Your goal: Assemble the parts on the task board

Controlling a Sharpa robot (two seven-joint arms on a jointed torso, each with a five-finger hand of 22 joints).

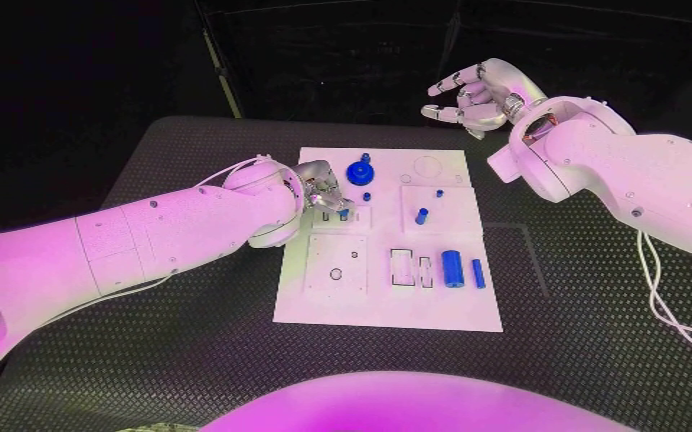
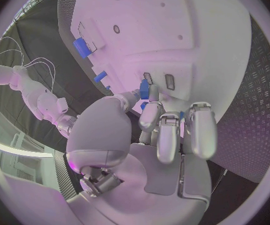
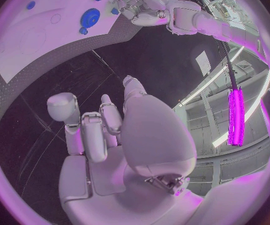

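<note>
White task board (image 1: 325, 302) was seen mid-table w/ blue parts (image 1: 451, 269) on it. Left hand (image 1: 320, 192) was pinching a small blue part (image 2: 144, 89) over board's left side; right hand (image 1: 479, 96) was raised beyond board, fingers loosely apart, nothing held.

Magenta light washes every view. The task board (image 1: 387, 297) glares bright pink-white against the dim black table (image 1: 577, 352); beyond it, darkness. A vivid purple lamp strip (image 3: 236, 116) glows beside the right hand (image 3: 107, 135). Both wrist views bend straight edges strongly toward their rims.
</note>
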